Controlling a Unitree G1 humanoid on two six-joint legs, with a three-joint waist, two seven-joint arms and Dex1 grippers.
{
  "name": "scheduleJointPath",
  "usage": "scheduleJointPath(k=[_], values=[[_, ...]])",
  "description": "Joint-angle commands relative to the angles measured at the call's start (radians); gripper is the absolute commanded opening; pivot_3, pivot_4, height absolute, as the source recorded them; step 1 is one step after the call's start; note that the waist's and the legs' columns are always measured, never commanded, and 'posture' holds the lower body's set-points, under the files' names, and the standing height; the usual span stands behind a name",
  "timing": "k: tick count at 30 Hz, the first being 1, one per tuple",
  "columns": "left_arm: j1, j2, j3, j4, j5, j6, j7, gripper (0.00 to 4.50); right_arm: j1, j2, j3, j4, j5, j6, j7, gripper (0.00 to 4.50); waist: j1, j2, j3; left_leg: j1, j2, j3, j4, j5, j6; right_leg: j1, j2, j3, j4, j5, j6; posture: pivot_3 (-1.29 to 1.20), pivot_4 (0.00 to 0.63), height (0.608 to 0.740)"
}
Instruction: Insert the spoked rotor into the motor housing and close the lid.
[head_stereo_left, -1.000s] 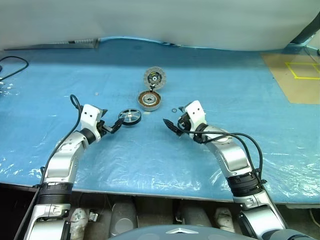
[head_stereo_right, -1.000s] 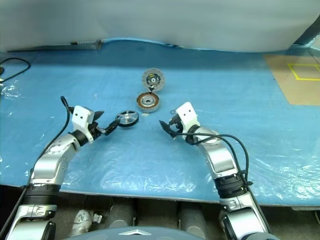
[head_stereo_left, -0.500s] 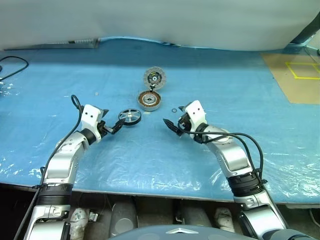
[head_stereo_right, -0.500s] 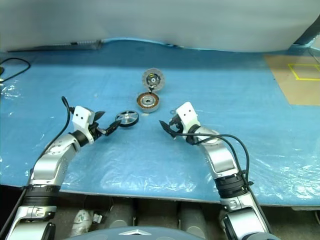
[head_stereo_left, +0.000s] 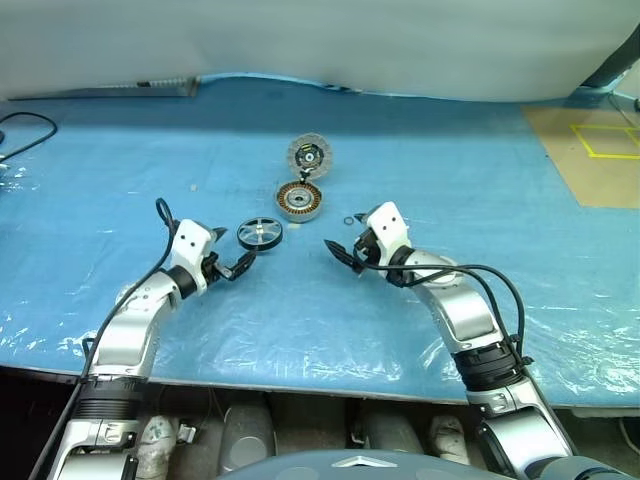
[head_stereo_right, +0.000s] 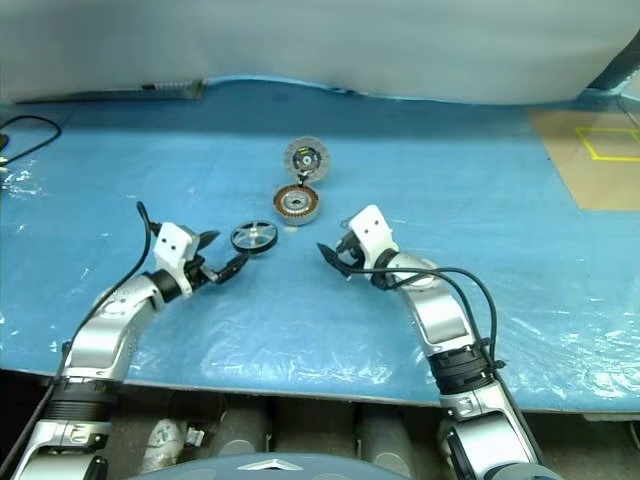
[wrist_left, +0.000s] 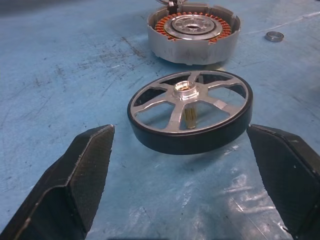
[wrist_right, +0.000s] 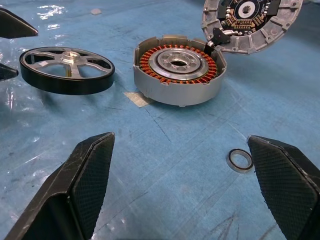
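I advance the left gripper (wrist_left: 180, 150), fingers wide apart, towards the spoked rotor (wrist_left: 191, 117); the right gripper (wrist_right: 182, 190) waits open, probably clear of the motor housing (wrist_right: 179, 69).

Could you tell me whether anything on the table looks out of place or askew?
A small loose ring lies alone on the blue sheet, apart from the motor housing. The spoked rotor sits tilted, its shaft propping it up.

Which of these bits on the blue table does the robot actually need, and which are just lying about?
Needed for the job:
- rotor
- housing
- lid

Just lying about:
- small ring, beside the housing
- black cable, at the table's far left edge
- yellow-taped board, at the far right
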Motion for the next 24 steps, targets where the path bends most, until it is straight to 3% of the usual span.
scheduleJointPath(k=[1, 9, 16, 24], values=[[-0.002, 0.010, -0.001, -0.039, -0.003, -0.015, -0.006, 4.50, -0.046, -0.013, 0.031, 0.010, -0.023, -0.043, 0.032, 4.49, -0.001, 0.000, 0.000, 0.000, 0.000, 0.000, 0.000, 0.000, 0.000, 0.000, 0.000, 0.000, 0.000, 0.000, 0.000, 0.00, 0.150, 0.740], [0.015, -0.007, 0.005, -0.041, -0.001, -0.076, -0.001, 4.50, -0.254, -0.030, 0.101, 0.231, -0.089, -0.176, 0.149, 4.49, -0.006, 0.000, 0.000, 0.000, 0.000, 0.000, 0.001, 0.000, 0.000, 0.000, 0.000, 0.000, 0.001, 0.000, 0.000, 0.00, 0.150, 0.740], [0.042, -0.016, -0.003, -0.036, 0.014, -0.109, 0.014, 4.50, -0.524, -0.004, 0.198, 0.605, -0.201, -0.361, 0.256, 4.49, -0.020, 0.000, 0.000, -0.001, 0.000, 0.000, 0.002, 0.000, 0.000, -0.001, 0.000, -0.001, 0.003, 0.000, -0.001, 0.00, 0.150, 0.740], [0.084, -0.030, -0.002, -0.013, 0.012, -0.165, 0.012, 4.50, -0.724, 0.057, 0.255, 0.995, -0.311, -0.609, 0.311, 4.49, -0.027, 0.000, 0.000, -0.009, 0.002, 0.000, 0.008, 0.002, 0.004, -0.011, 0.000, 0.000, 0.013, -0.001, -0.003, 0.00, 0.150, 0.740]])
